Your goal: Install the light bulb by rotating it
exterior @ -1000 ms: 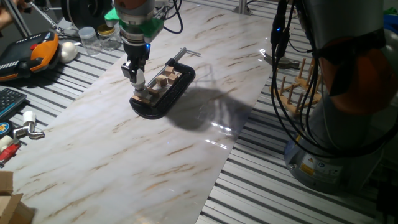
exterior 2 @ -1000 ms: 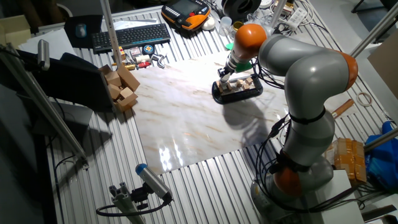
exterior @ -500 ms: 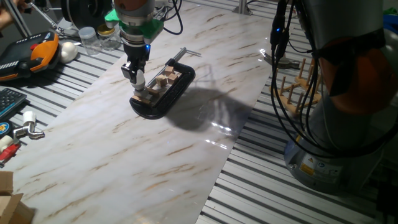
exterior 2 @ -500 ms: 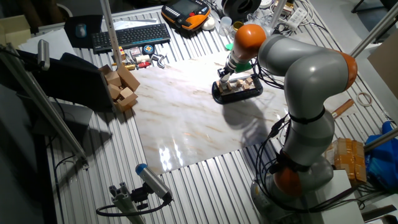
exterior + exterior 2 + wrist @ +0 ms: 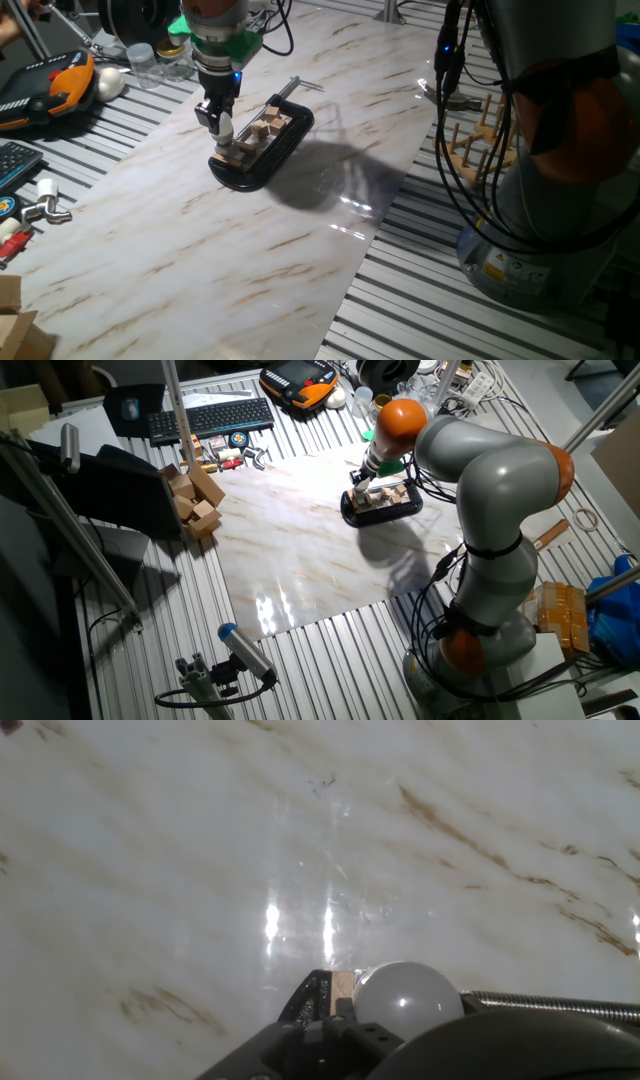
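light bulb [image 5: 408, 999] seemingly upright, in pincer [image 5: 222, 127]

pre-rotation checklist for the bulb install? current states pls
1. End effector over the near end of the black clamp: ok.
2. Light bulb in the hand view, close under the camera: ok.
3. Fingers firmly closed on the bulb: cannot tell, contact is hidden in every view.
4. Bulb base aligned with its socket: cannot tell, the base is hidden.
5. Clamp lying flat on the marble board, wooden blocks held inside it: ok.
6. Room to rotate: ok, nothing stands beside the end effector except the clamp and the wooden blocks in it.
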`<state>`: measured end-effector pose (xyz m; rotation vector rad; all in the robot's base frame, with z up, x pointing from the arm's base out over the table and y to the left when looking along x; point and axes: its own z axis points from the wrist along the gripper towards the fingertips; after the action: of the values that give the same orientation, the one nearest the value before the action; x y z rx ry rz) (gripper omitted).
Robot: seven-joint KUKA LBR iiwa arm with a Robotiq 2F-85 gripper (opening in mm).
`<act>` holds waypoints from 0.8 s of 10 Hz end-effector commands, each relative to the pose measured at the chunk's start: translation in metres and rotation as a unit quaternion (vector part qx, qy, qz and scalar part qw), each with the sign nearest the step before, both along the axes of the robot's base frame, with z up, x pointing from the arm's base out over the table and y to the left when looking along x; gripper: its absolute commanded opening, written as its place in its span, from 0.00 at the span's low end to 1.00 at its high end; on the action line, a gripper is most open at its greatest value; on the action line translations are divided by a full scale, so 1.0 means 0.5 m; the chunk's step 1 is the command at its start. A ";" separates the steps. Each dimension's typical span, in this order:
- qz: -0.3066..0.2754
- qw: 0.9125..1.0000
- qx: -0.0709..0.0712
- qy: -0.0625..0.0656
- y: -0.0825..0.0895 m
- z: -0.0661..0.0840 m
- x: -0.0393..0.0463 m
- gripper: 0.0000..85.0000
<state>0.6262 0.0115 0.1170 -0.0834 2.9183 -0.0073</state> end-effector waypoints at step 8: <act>0.000 1.000 -0.004 0.003 0.001 0.001 0.001 0.00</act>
<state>0.6270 0.0122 0.1177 -0.0855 2.9247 -0.0197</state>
